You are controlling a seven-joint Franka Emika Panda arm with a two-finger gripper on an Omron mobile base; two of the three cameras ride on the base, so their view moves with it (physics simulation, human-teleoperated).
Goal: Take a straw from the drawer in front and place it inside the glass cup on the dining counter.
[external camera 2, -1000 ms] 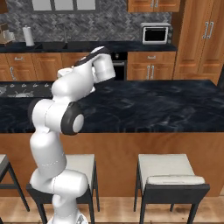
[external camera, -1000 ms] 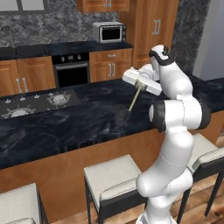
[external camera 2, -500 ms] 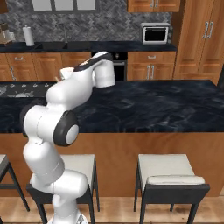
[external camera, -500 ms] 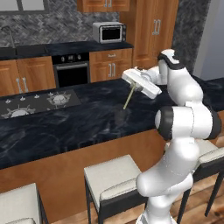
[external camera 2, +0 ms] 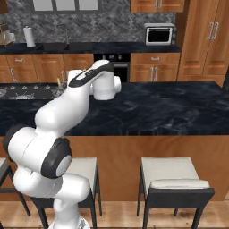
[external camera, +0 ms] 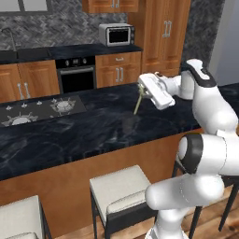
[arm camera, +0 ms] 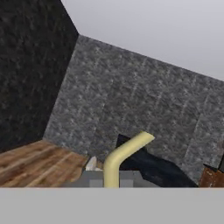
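Home kitchen, rendered. I face long dining counter point(external camera: 93, 135), black marble-veined top on brown wood base, white-cushioned stools point(external camera 2: 172, 176) tucked under near edge. Gas cooktop point(external camera: 39, 108) set into counter at my left. Back wall: built-in black oven point(external camera: 77, 74), microwave point(external camera: 116, 33) on dark counter, wooden cabinets point(external camera: 165, 35) with silver handles, grey stone backsplash point(external camera 2: 103, 29). Sink faucet point(external camera: 7, 37) and what looks like paper towel roll point(external camera 2: 29, 36) far back, small and blurry. Wood plank floor point(external camera 2: 120, 214).

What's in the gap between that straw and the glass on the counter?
Nothing: in the left base view the straw hangs from the hand just above the glass.
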